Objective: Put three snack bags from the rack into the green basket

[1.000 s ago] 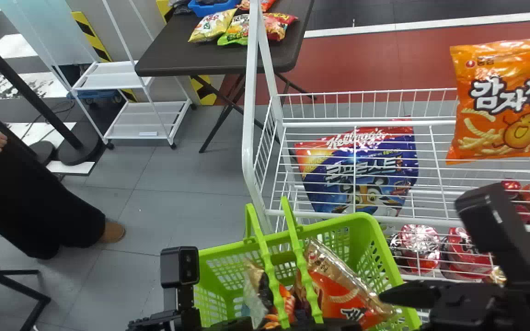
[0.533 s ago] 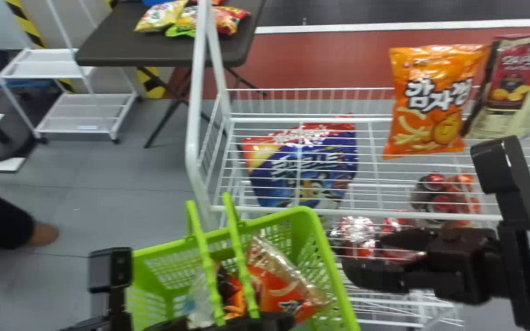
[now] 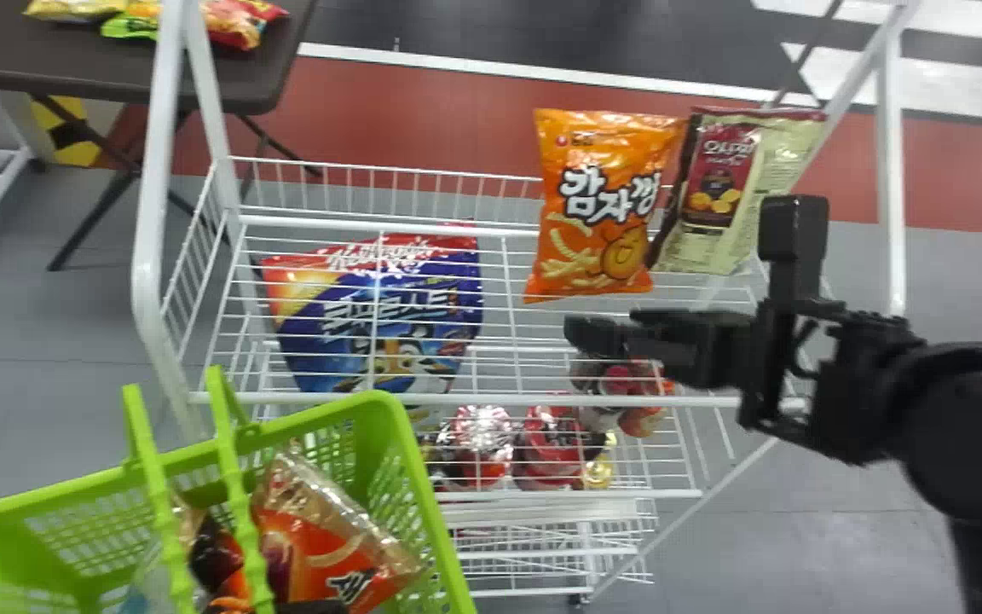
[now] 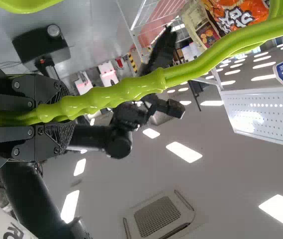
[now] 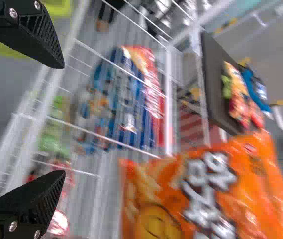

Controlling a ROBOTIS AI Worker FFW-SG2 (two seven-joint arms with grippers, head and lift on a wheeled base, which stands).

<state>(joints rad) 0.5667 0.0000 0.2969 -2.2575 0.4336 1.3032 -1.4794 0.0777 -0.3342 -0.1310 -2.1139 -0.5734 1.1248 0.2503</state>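
Note:
My right gripper [image 3: 615, 327] is over the rack's wire front, just below the orange snack bag [image 3: 597, 205]. In the right wrist view, that gripper [image 5: 63, 119] has widely parted fingers, with the orange bag [image 5: 206, 191] off to one side. A cream-and-red bag [image 3: 721, 192] stands beside the orange one. The green basket [image 3: 397, 452] contains a red-orange bag [image 3: 320, 546] and other packets. My left gripper [image 3: 310, 607] keeps still at the bottom edge; in the left wrist view, this gripper [image 4: 56, 112] is closed around the basket's green handles [image 4: 126, 92].
The white wire rack [image 3: 499, 398] spans the middle, with a large blue bag [image 3: 380, 315] at its left. Red packages [image 3: 551, 443] lie lower in it. Upright posts stand at both sides of the rack. A dark table [image 3: 244, 77] holds more bags behind.
The head view has swung right, shifting the rack and basket leftward in it. My right gripper has gone from beside the basket, across to the right, to below the orange bag.

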